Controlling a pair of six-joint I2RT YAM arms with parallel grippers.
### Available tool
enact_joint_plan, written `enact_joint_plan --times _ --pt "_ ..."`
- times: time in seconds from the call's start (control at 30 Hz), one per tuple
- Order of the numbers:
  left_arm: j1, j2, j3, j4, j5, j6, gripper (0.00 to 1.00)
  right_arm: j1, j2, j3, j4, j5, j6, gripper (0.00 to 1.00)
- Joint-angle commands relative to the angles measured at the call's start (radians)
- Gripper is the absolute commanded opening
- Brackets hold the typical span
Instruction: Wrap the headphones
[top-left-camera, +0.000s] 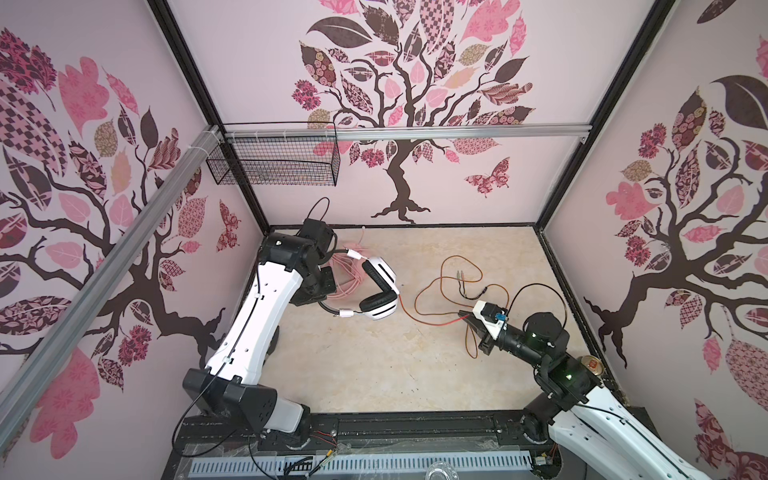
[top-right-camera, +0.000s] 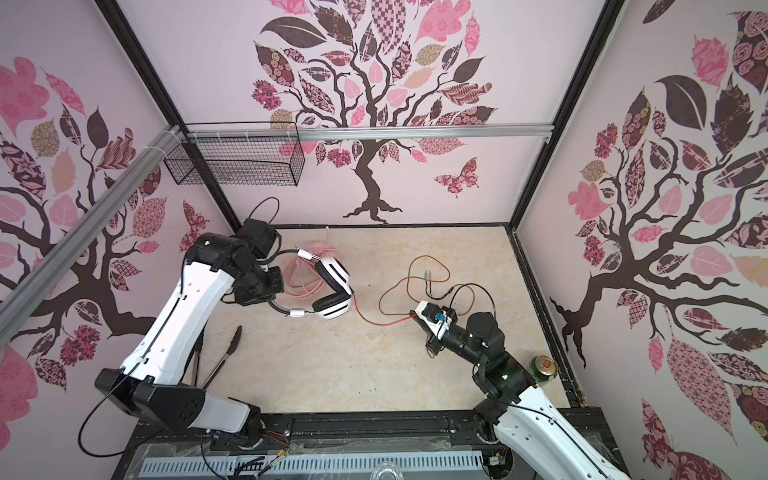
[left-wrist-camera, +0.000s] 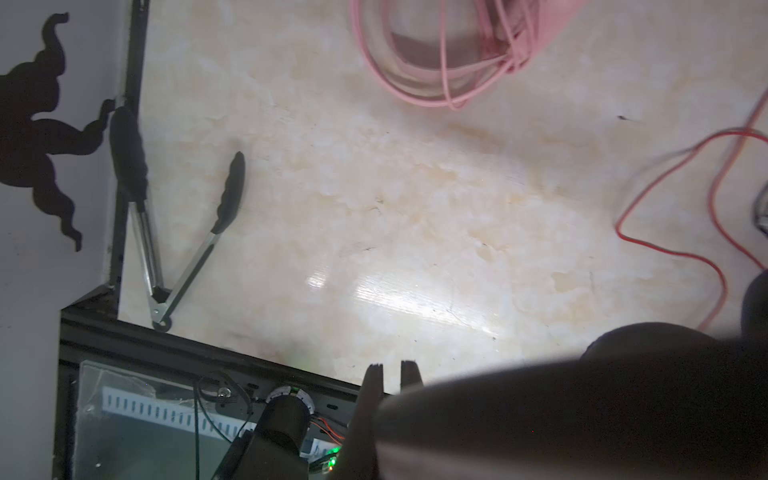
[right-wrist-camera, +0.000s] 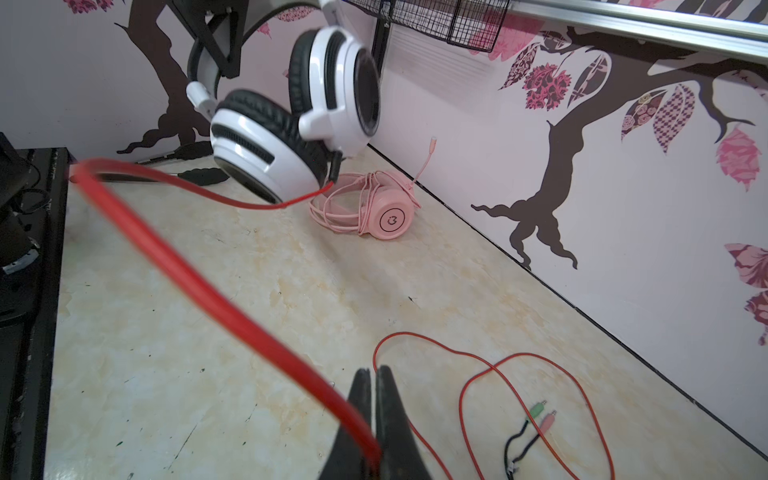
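Observation:
The white-and-black headphones (top-left-camera: 380, 270) (top-right-camera: 332, 270) (right-wrist-camera: 257, 153) hang off the table at the back left. My left gripper (left-wrist-camera: 392, 368) (right-wrist-camera: 224, 68) is shut on their black headband, which blurs across the left wrist view. Their orange-red cable (top-left-camera: 428, 321) (right-wrist-camera: 199, 286) runs right to my right gripper (top-left-camera: 461, 312) (top-right-camera: 413, 316) (right-wrist-camera: 374, 372), which is shut on it well above the table. The rest of that cable lies in loops ending at two plugs (top-left-camera: 459, 274) (right-wrist-camera: 540, 413). The pink headphones (right-wrist-camera: 386, 216) lie behind, with pink cable (top-left-camera: 353, 274) (left-wrist-camera: 436, 62) wound round them.
Black-tipped metal tongs (top-right-camera: 224, 357) (left-wrist-camera: 187, 232) lie open by the left wall near the front. A wire basket (top-left-camera: 278, 162) hangs on the back wall's rail at the left. A drinks can (top-right-camera: 544, 365) stands at the right edge beside my right arm.

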Motion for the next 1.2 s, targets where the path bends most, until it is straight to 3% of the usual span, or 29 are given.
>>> enact_joint_plan --times 0.0,0.1,0.3,0.5,0.77,0.9,1.17 --pt "-0.033 -0.003 -0.059 0.037 -0.107 -0.046 0.00 0.019 0.066 0.132 -0.194 0.007 -0.059 0.00" --pt "-0.099 0.025 -0.089 0.035 -0.159 -0.094 0.00 0.070 0.152 0.239 -0.231 0.025 -0.138 0.00" --pt "-0.237 0.108 -0.065 0.032 -0.087 -0.152 0.00 0.089 0.272 0.373 -0.245 0.009 -0.159 0.00" --pt "-0.390 0.186 -0.013 -0.001 -0.097 -0.175 0.00 0.089 0.285 0.387 -0.254 0.017 -0.133 0.00" --pt "-0.576 0.173 -0.031 0.027 -0.071 -0.157 0.00 0.089 0.321 0.354 -0.180 0.055 -0.044 0.00" --pt "-0.618 0.137 -0.070 0.048 -0.035 -0.150 0.00 0.089 0.389 0.360 -0.122 0.040 -0.007 0.00" --pt "-0.620 0.053 -0.126 0.093 0.032 -0.129 0.00 0.089 0.518 0.389 -0.049 0.014 0.028 0.00"
